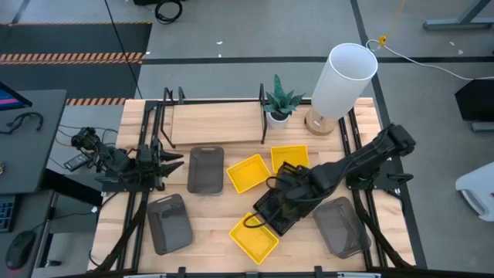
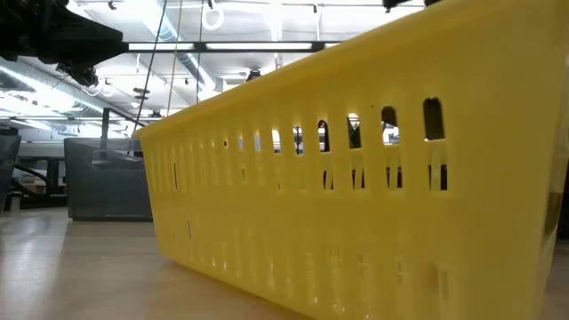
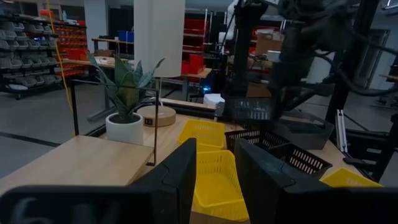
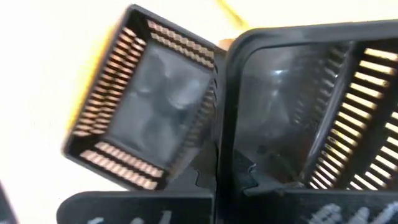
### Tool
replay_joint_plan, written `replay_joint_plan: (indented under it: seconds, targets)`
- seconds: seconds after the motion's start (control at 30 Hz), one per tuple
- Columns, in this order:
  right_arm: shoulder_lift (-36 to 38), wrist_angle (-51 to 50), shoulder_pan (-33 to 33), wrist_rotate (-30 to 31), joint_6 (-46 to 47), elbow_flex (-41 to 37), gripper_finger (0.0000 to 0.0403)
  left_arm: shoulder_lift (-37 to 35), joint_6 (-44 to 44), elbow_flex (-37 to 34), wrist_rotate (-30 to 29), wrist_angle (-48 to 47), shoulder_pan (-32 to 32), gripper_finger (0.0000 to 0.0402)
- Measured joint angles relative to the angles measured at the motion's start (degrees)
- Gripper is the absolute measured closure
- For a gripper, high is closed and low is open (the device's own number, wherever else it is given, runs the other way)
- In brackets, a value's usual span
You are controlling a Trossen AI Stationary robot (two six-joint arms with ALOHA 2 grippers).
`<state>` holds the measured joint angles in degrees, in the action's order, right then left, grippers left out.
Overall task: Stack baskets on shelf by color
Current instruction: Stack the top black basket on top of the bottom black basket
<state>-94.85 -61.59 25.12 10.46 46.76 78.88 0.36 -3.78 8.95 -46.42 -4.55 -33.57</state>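
My right gripper (image 1: 279,188) reaches over the table's middle, shut on a black slatted basket (image 3: 249,109) that hangs above the second black basket (image 3: 283,152), which sits on the table. Three yellow baskets (image 1: 248,173) (image 1: 289,158) (image 1: 254,236) rest flat on the tabletop around them. Three dark grey baskets (image 1: 205,168) (image 1: 169,222) (image 1: 340,225) also lie flat on the table. The light-wood shelf (image 1: 216,123) stands along the far side. My left gripper (image 1: 166,162) waits open at the table's left, touching nothing. My right gripper holds the black basket by one side wall (image 4: 221,124), at its rim. One finger (image 4: 311,208) is inside the basket and the other (image 4: 137,208) outside, coming from above. The basket is lifted clear and roughly level over the other black basket (image 4: 143,118).
A potted plant (image 1: 278,104) and a white-shaded lamp (image 1: 343,81) stand at the shelf's right end. Black frame rails run down both table sides. In the low view the nearest yellow basket (image 2: 356,178) fills most of the picture, with a grey basket (image 2: 107,178) behind.
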Motion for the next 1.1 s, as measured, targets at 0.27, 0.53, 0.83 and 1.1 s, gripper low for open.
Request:
replay_joint_plan:
  seconds: [0.27,0.53,0.83,1.1]
  targets:
    - [-11.51,-4.86,0.60,-1.53,8.31,16.93,0.0398,0.00,-0.02,0.00,-0.01,0.03,-0.01,0.0285]
    - [-21.47,-6.84,2.20,-4.94,18.25,29.34,0.0398,-0.02,0.00,0.00,0.00,0.01,-0.01,0.0285]
    - [-29.96,-12.38,2.91,-7.48,27.30,37.22,0.0397,-0.02,-0.02,0.00,-0.01,0.01,-0.01,0.0285]
    - [-32.88,-14.08,0.12,-8.95,28.97,37.33,0.0396,-0.02,0.01,0.00,-0.01,0.01,-0.01,0.0285]
